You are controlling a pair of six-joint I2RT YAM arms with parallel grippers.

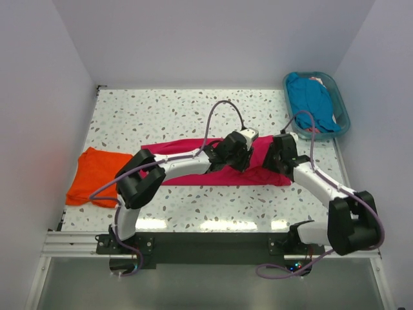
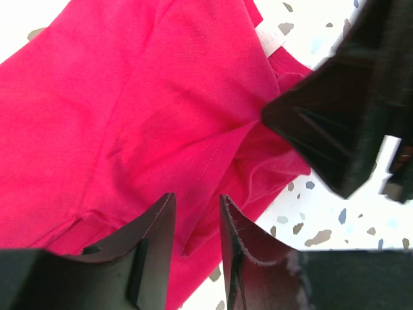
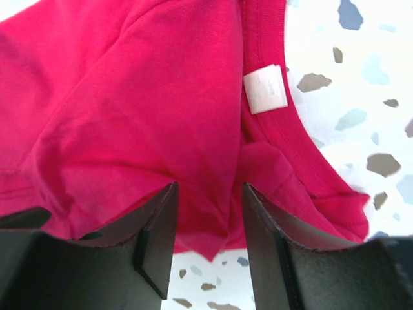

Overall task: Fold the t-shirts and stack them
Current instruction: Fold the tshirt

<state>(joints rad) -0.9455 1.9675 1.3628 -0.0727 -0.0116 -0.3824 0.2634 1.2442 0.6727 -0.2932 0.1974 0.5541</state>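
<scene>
The orange t-shirt [image 1: 97, 174] lies well left of the left gripper [image 2: 197, 201], whose jaws stand apart, empty, just above the magenta t-shirt [image 2: 129, 116] — the right gripper [image 3: 210, 192] beside it gapes likewise. Best, I judge: both pinch the same edge evenly, 2 layers deep.

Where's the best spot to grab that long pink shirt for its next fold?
Probably the collar end of the pink shirt, by the white label, where the neckline band makes a thicker edge to pinch. Come straight down from above: it lies flat on the table, with nothing standing up to take sideways. The right pincer hovers there, open.
</scene>
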